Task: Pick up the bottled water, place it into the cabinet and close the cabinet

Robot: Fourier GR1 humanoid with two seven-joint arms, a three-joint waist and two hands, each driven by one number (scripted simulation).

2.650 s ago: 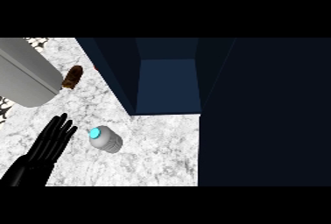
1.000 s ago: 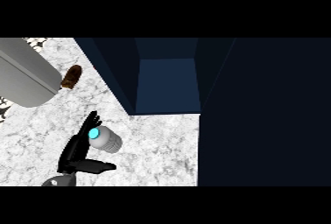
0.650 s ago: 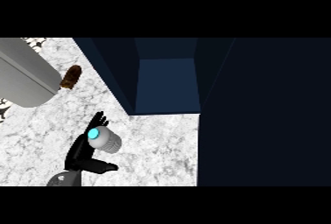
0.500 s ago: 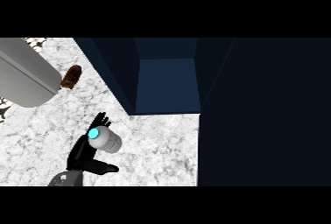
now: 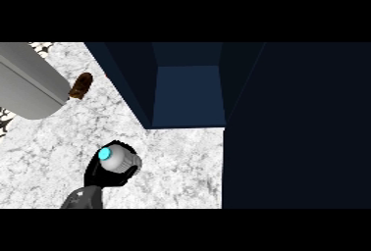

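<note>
currently the left hand [image 5: 107, 182] is wrapping its black fingers round the bottled water [image 5: 120, 161], coming in on a grey forearm [image 5: 81, 198] from the lower edge of the head view. the fingers are showing on both sides of the bottle's body, probably so that the carry will not let it slip. the bottle's blue cap [image 5: 106, 154] is pointing up and to the left, clear of the fingers. whether the bottle is resting on the marbled counter [image 5: 58, 137] or is already hanging just above it is not something this steep view is telling. the right hand is not showing anywhere. the cabinet [image 5: 188, 95] is standing open up and to the right of the bottle, its blue inside facing the counter, and that opening is likely where the bottle is heading. a wide dark panel [image 5: 297, 127] is filling the right side, seemingly the cabinet's door, swung out along the counter's edge. between the bottle and the opening the counter is lying bare, so the way in is looking open, though the cabinet's left wall is jutting out near that line and the hand will need to be passing to its right. a large grey cylinder [image 5: 25, 81] and a small brown thing [image 5: 80, 85] are sitting well apart at upper left, off the route.
</note>
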